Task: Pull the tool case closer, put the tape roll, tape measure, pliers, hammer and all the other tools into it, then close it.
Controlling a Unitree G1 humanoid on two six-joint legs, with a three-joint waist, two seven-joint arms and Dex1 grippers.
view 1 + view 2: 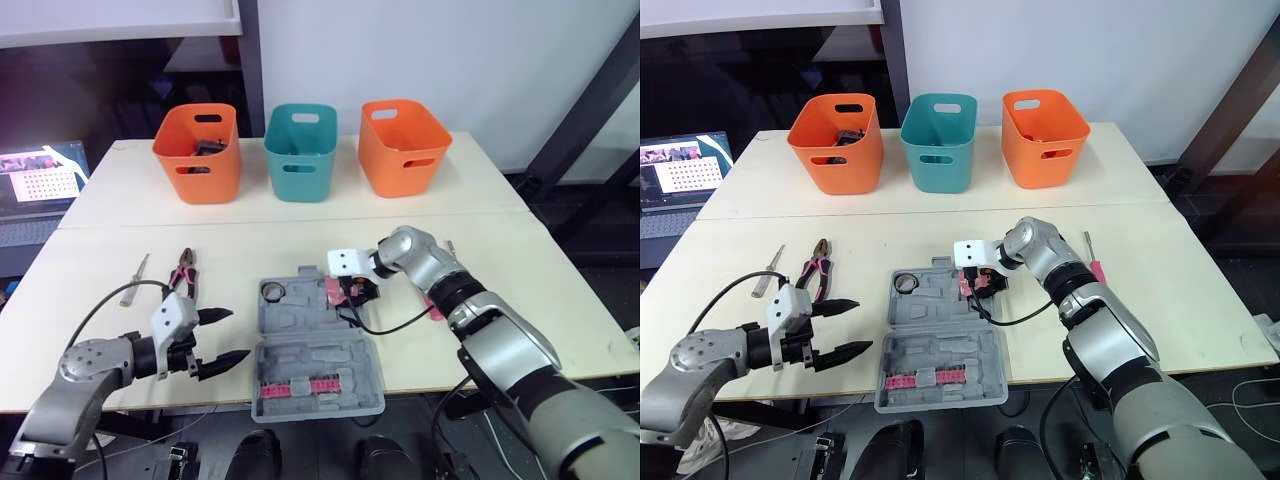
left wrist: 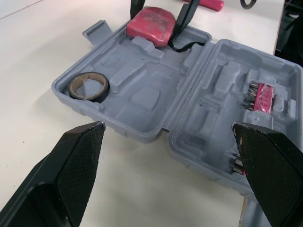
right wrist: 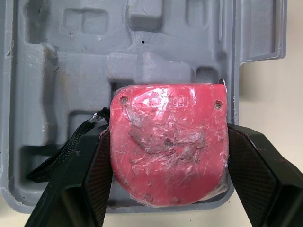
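Right wrist view: right hand (image 3: 166,131) tight around rounded, glossy red tape measure (image 3: 168,156).

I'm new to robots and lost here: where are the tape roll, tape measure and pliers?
tape roll (image 2: 90,97): left wrist view, its black outer wall.
tape measure (image 3: 168,151): right wrist view, its red face.
pliers (image 1: 185,264): left eye view, by the joint.

Pale bench (image 1: 100,270), seam running across it beyond the tool case (image 1: 315,365). Case lies open at the near edge. Left of case: pliers (image 1: 183,272), then slim grey tool (image 1: 134,280) further out. Right of case: red-handled tool (image 1: 1095,262). Beyond case, in a row: left orange bin (image 1: 198,152), teal bin (image 1: 300,152), right orange bin (image 1: 403,146).
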